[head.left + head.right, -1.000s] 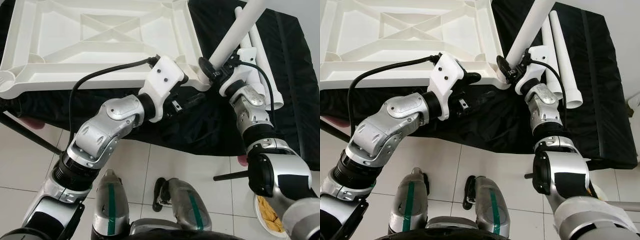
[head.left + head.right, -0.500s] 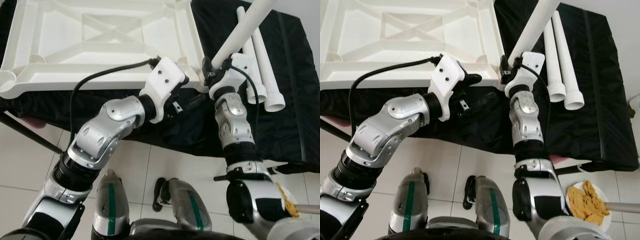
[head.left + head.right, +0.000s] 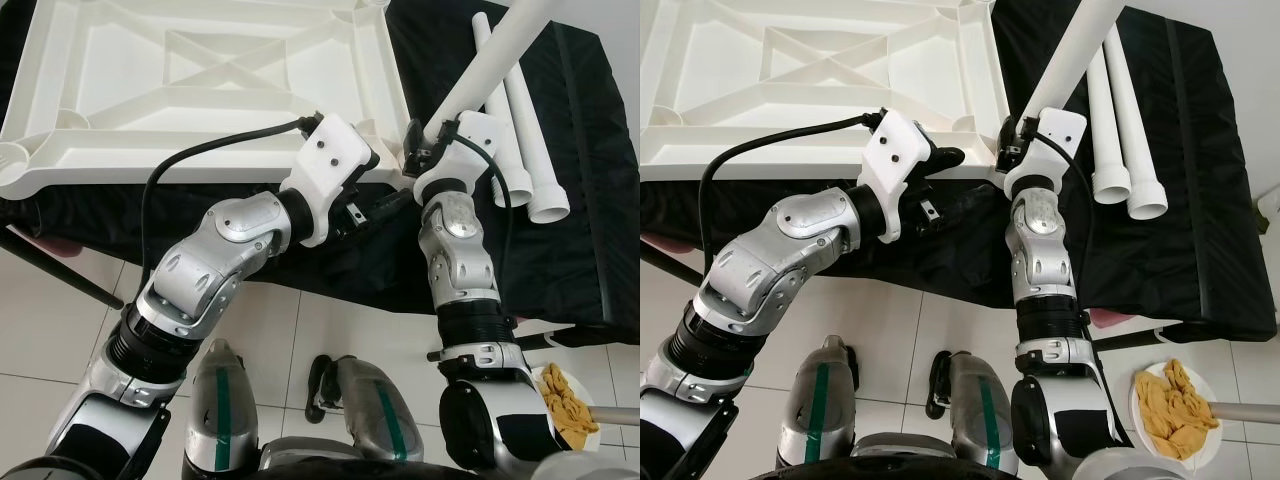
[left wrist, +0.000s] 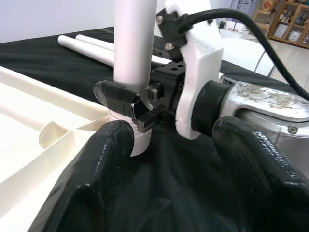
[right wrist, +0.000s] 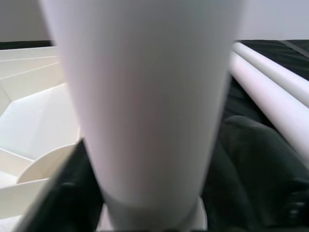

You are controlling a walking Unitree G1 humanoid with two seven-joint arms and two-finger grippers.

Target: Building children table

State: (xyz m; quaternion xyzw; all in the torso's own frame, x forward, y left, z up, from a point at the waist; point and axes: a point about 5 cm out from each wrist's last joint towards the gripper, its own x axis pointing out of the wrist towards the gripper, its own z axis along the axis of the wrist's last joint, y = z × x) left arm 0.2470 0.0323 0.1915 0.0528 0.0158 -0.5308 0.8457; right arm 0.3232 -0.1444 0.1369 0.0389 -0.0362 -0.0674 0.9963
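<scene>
The white tabletop [image 3: 200, 100] lies upside down on a black cloth. My right gripper [image 3: 415, 148] is shut on a white table leg [image 3: 480, 65], close to the leg's lower end. The leg leans up and to the right. Its foot rests at the socket in the tabletop's near right corner [image 4: 137, 142]. In the left wrist view the clamped fingers [image 4: 116, 96] wrap around the leg [image 4: 133, 48]. My left gripper [image 3: 378, 182] hovers open just in front of that corner, below the table edge, touching nothing.
Two spare white legs [image 3: 525, 110] lie side by side on the black cloth [image 3: 580, 200] to the right. A plate with yellow pieces [image 3: 565, 395] sits on the tiled floor at the lower right. A dark rod [image 3: 60, 270] slants across the floor at left.
My right forearm has swung in leftward beneath the corner, and the leg leans about as before with its foot still at the corner. The left arm has stayed put.
</scene>
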